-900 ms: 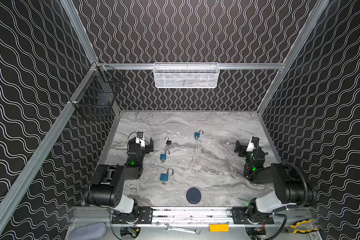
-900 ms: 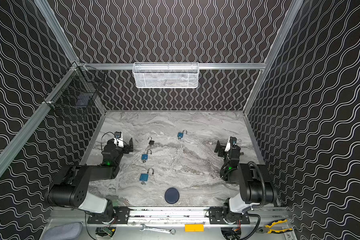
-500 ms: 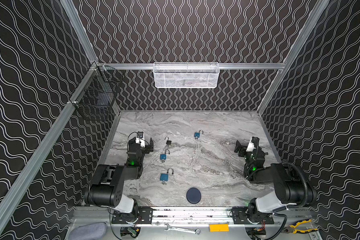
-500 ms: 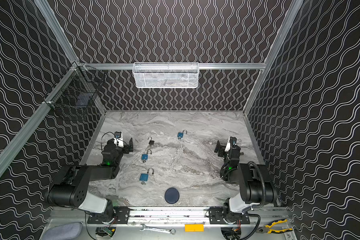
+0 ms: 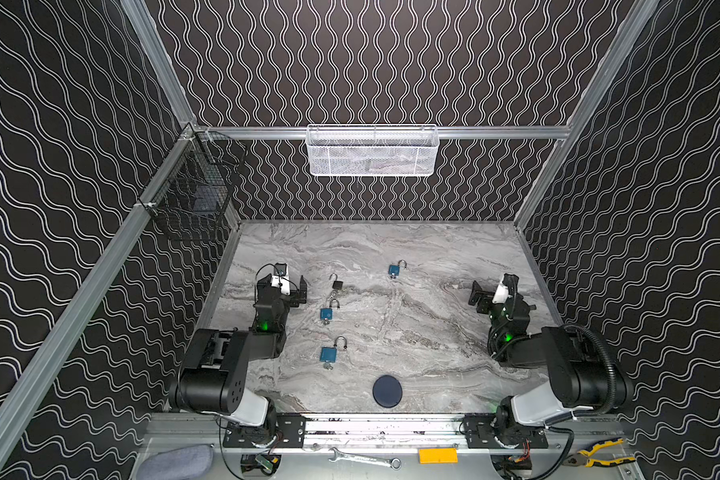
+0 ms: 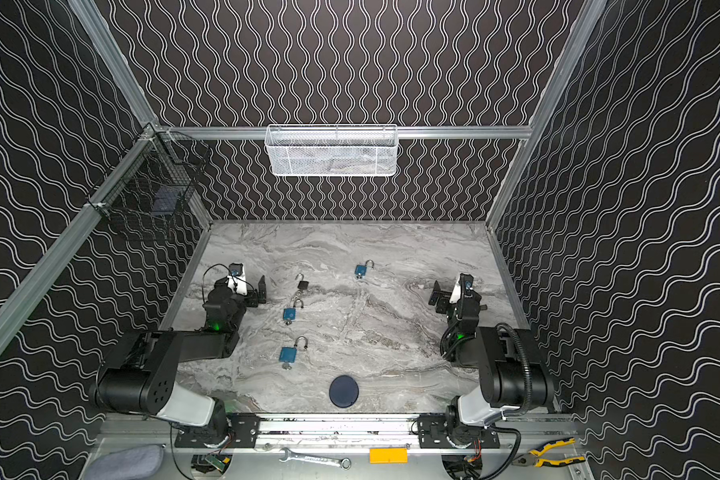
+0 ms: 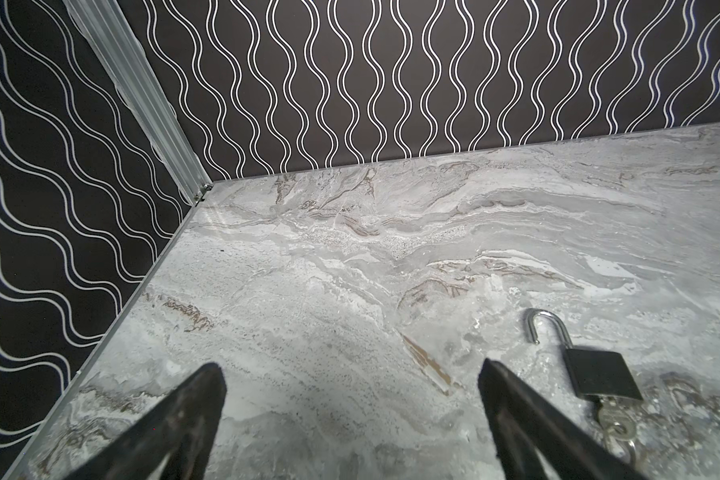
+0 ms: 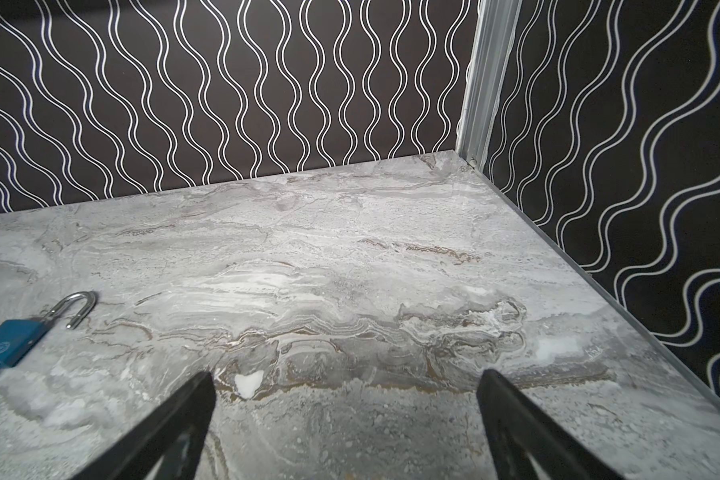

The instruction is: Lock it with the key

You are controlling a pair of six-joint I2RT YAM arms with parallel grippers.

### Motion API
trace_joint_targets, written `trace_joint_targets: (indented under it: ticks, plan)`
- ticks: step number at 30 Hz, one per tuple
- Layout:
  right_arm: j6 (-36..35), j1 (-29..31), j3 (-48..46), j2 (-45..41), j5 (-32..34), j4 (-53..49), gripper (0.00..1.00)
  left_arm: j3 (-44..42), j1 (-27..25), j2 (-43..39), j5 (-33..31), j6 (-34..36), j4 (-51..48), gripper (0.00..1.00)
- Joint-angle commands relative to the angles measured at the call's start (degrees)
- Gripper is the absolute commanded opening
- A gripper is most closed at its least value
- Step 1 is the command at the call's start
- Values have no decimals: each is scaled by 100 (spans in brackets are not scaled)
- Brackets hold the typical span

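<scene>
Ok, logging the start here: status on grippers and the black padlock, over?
Left gripper and right gripper open, empty. Black padlock shackle open, key in. Nothing in the way.

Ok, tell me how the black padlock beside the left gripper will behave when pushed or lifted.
The black padlock lies flat on the marble table, so a push would probably slide it, not roll it. Its open shackle may swing when lifted. The key seems to sit in its base with a ring that would likely dangle.
</scene>
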Motion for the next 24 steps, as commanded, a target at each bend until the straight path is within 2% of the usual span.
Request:
trace_joint_targets:
  ticks: [1,13,19,24]
  plan:
    - [-42,6,-2,-22,-19,91,100,-3,14,10,38,86,202,99]
    - [-56,14,-46,-64,39,168,100,-11,9,-13,-8,119,262,99]
    - [14,15,-38,-421,252,-106,100,463,5,-382,-30,101,-955,99]
    - [59,23,155,-1041,360,-951,100,500,-34,-669,-224,-8,-1325,99]
